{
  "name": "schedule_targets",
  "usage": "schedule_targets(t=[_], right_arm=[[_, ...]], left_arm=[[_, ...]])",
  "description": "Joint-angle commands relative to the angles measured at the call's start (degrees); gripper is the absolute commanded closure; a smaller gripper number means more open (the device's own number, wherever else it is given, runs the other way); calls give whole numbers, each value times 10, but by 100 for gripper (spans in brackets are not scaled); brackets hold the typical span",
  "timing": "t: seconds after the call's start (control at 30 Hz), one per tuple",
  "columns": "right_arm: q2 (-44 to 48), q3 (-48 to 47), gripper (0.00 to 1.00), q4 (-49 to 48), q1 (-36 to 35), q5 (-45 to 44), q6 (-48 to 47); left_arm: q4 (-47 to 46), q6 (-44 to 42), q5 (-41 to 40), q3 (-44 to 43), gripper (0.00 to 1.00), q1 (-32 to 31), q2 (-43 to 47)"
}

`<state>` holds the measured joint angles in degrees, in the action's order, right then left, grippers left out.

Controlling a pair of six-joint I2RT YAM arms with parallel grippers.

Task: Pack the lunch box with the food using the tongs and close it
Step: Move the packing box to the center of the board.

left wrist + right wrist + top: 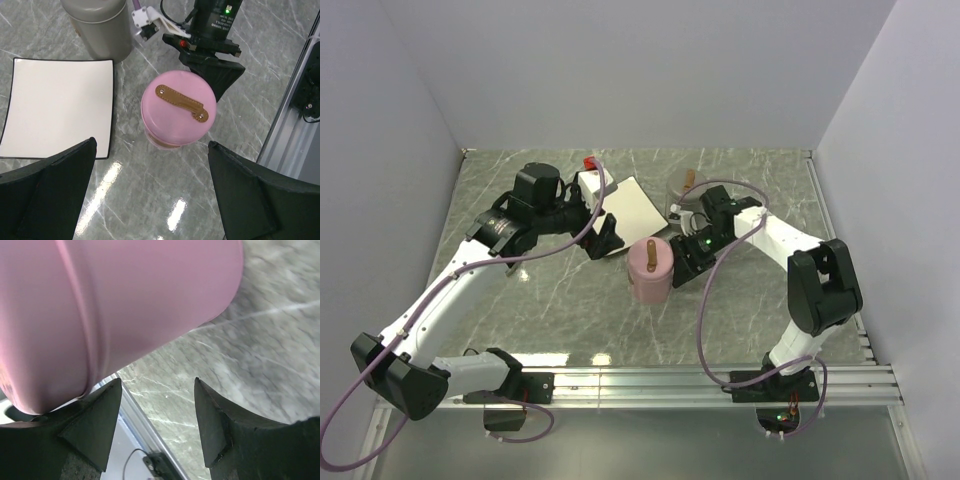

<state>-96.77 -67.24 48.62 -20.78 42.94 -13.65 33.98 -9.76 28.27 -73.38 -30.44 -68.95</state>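
Note:
The pink lunch box [650,270] stands mid-table with its lid on; a brown strap handle [180,102] lies across the top. My left gripper [152,142] hovers above and just left of the lunch box [178,115], open wide, with nothing between its fingers. My right gripper [682,265] sits low against the box's right side, also open. In the right wrist view the lunch box [125,300] fills the upper left, beside the left finger [95,425], and only table shows between the two fingers. No food shows, and the tongs are out of view.
A bare white square plate [57,107] lies behind the box. A grey cylindrical container [97,25] stands behind it, with a brown strap handle on its lid. A small red object [590,162] sits at the back. Metal rails [720,380] run along the near edge.

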Motion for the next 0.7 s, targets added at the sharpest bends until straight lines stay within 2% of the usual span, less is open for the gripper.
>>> schedule_targets(t=[0.0, 0.33, 0.5, 0.6, 0.67], right_arm=[[15, -11, 33, -19, -20, -1, -41], [-8, -28, 33, -88, -39, 24, -102], [5, -25, 35, -103, -37, -4, -102], [27, -12, 36, -121, -37, -2, -131], [47, 4, 37, -139, -38, 18, -189]], left_arm=[[-19, 4, 10, 4, 1, 2, 17], [-20, 3, 11, 11, 1, 2, 22], [-26, 0, 14, 25, 1, 3, 31], [-44, -3, 34, 39, 1, 5, 41], [-61, -5, 52, 57, 1, 6, 57]])
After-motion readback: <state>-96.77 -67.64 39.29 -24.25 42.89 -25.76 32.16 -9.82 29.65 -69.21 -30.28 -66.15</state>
